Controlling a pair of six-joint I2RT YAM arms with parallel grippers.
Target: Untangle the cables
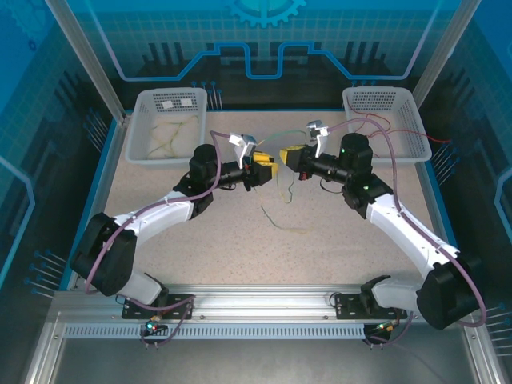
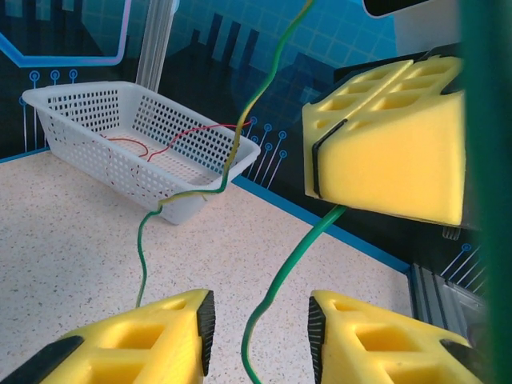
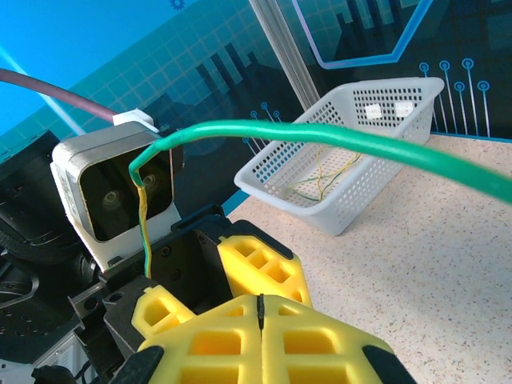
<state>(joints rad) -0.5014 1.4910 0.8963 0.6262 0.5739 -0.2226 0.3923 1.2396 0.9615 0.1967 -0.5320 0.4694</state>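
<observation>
Partly done, we have cables [image 1: 172, 142] lying in both baskets [image 1: 138, 128], while our right fingers [image 3: 232, 344] pinch a green cable [image 2: 280, 280] hanging between our spread left fingers [image 2: 144, 336], not yet freed.

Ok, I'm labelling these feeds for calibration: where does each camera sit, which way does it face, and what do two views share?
Top external: above and behind the bases, looking down on the table; left arm and right arm show.
Left wrist: on the left arm, faces the red-wire basket; left claw open at the bottom.
Right wrist: on the right arm, faces the pale-wire basket; right claw shut at the bottom.
Shared: both wrist views show the green cable.
</observation>
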